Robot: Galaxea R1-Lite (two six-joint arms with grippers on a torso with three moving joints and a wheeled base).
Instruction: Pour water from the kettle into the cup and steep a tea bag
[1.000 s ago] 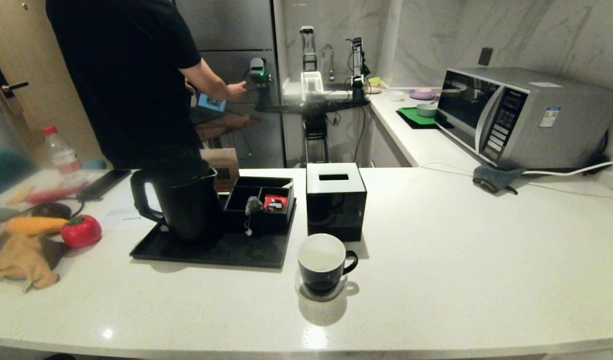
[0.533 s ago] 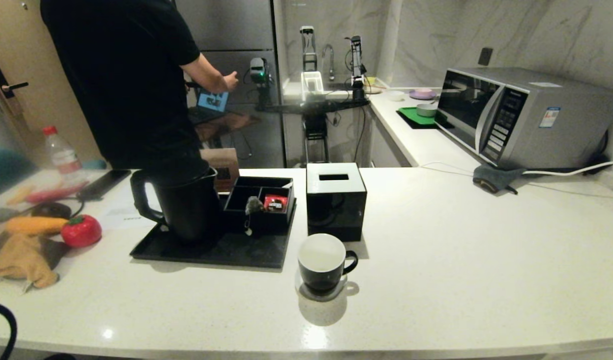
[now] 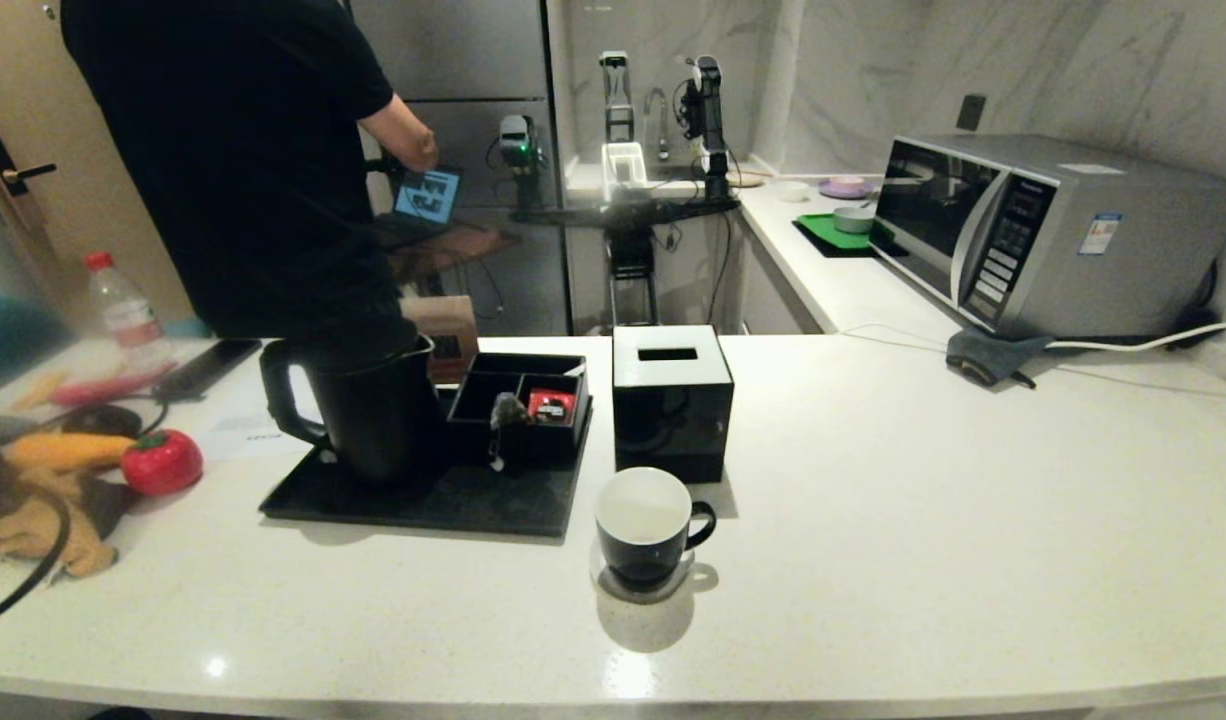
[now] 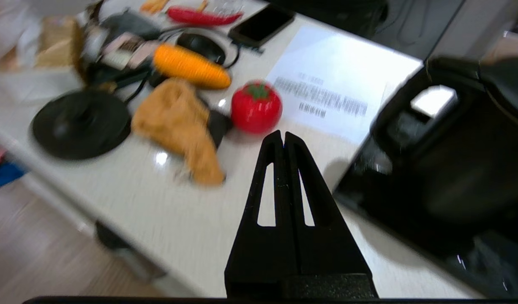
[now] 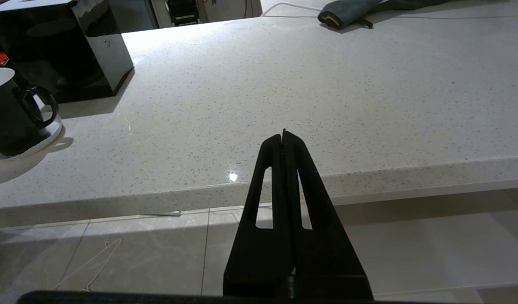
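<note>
Head view: cup (image 3: 645, 527) empty; tea bag (image 3: 508, 410) in organizer (image 3: 519, 402).

kettle (image 3: 373, 410): matte black | cup (image 3: 645, 525): glossy black, white inside | counter (image 3: 923, 520): speckled white | tomato (image 3: 162, 461): red | tray (image 3: 423, 500): black

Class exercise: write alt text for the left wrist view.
The left gripper, jaws shut and empty, hangs over a white counter near its edge. The black kettle stands on a tray beside it, and ahead lie a red toy tomato and corn cob.
</note>
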